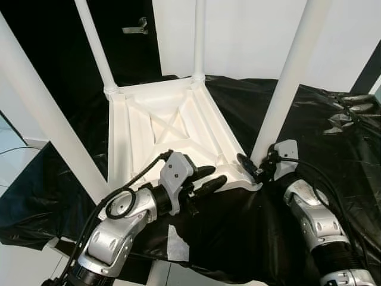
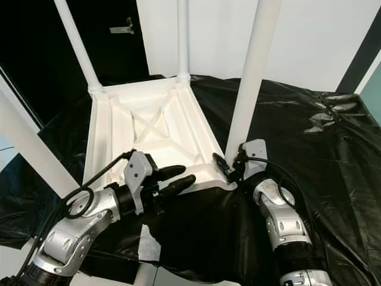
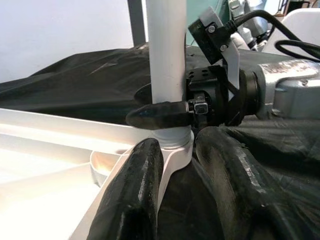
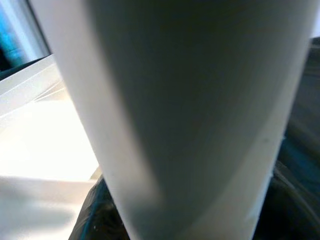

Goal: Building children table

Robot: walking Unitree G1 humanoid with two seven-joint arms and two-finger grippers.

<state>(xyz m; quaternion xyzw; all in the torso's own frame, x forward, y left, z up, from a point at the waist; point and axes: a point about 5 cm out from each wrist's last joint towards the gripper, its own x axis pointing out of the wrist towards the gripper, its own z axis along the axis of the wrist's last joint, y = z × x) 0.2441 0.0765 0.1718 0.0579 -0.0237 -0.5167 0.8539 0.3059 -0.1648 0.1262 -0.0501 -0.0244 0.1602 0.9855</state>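
Item, nearest us: left claw, on a silver arm reaching in from the lower left. We see its two black fingers spread, one lying over the near edge of the tabletop, the other over the black sheet just beside it; they grip nothing.

Item: right claw, at the near right corner of the tabletop. We find it set at the base of the near right leg, one finger lying across the leg's foot just above its socket; the right wrist camera sits so close that the leg is one pale blurred column. We cannot tell whether this claw pinches the leg or merely rests against it.

Item: children's table, white plastic, lying upside down on the worktop. Its ribbed underside with a crossed brace faces up. Four white legs stand upright from its corners: the near left leg beside the left arm, two more at the far corners.

Item: black sheet, crumpled, covering the worktop beneath and around the table.
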